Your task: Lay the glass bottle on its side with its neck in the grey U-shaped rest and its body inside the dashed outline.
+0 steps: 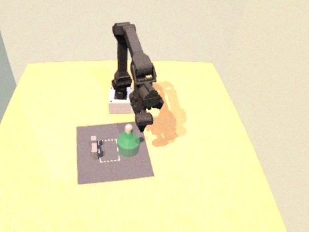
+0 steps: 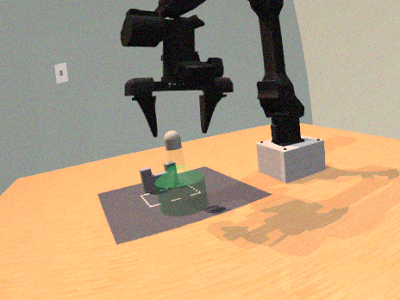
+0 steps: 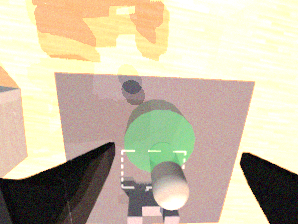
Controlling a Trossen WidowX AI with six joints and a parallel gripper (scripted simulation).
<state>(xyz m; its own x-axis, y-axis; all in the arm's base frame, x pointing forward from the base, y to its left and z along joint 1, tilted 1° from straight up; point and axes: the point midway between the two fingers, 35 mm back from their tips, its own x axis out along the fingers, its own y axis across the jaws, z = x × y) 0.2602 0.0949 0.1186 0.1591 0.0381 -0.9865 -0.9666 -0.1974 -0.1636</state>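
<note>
The green glass bottle [image 1: 128, 147] [image 2: 183, 200] [image 3: 159, 132] stands upright on the dark mat [image 1: 86, 173] [image 2: 125, 228] [image 3: 225, 110], its pale rounded cap on top. In the top view it is just right of the dashed outline [image 1: 110, 161] [image 2: 151, 206] [image 3: 128, 150]. The grey U-shaped rest [image 1: 94, 147] [image 2: 147, 181] [image 3: 152, 211] stands at the outline's other side. My gripper [image 2: 180, 134] [image 3: 176, 153] is open and empty, pointing down, with its fingertips about level with or above the bottle's cap. In the top view the arm hides part of the gripper.
The arm's white base block [image 1: 120, 107] [image 2: 271, 161] [image 3: 10, 125] stands behind the mat in the top view. The arm's shadow falls on the table [image 1: 200, 187] [image 2: 194, 267] beside the mat.
</note>
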